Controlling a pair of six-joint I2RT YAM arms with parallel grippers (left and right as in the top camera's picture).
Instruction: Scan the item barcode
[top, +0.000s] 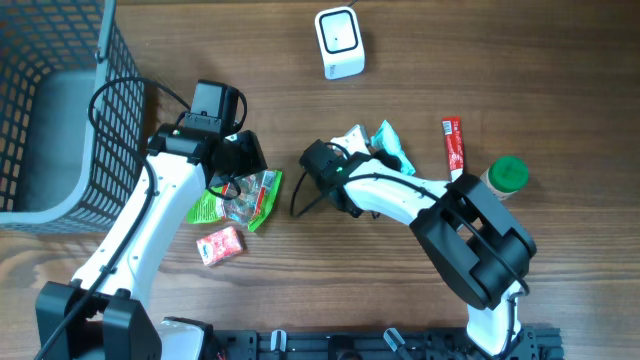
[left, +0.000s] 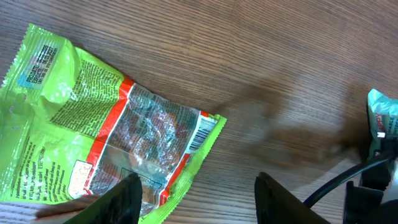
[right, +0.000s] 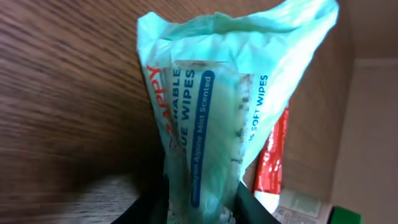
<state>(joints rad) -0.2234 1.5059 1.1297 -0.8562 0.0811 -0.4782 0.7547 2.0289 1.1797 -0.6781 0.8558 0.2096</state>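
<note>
A green snack bag (left: 93, 130) lies flat on the wood table, its barcode (left: 200, 132) facing up near its right corner. My left gripper (left: 199, 202) hovers open over that corner, with the left finger (left: 124, 199) above the bag's edge and nothing clamped. In the overhead view the bag (top: 245, 200) sits just under the left gripper (top: 240, 172). My right gripper (right: 202, 208) is part open around a pale teal wipes pack (right: 217, 93), which stands up between the fingers. From above the wipes pack (top: 385, 140) is mid-table. The white scanner (top: 338, 42) stands at the far edge.
A grey wire basket (top: 50, 110) fills the far left. A small red packet (top: 220, 245) lies near the front. A red stick pack (top: 453, 145) and a green-lidded bottle (top: 507, 175) lie right of the wipes.
</note>
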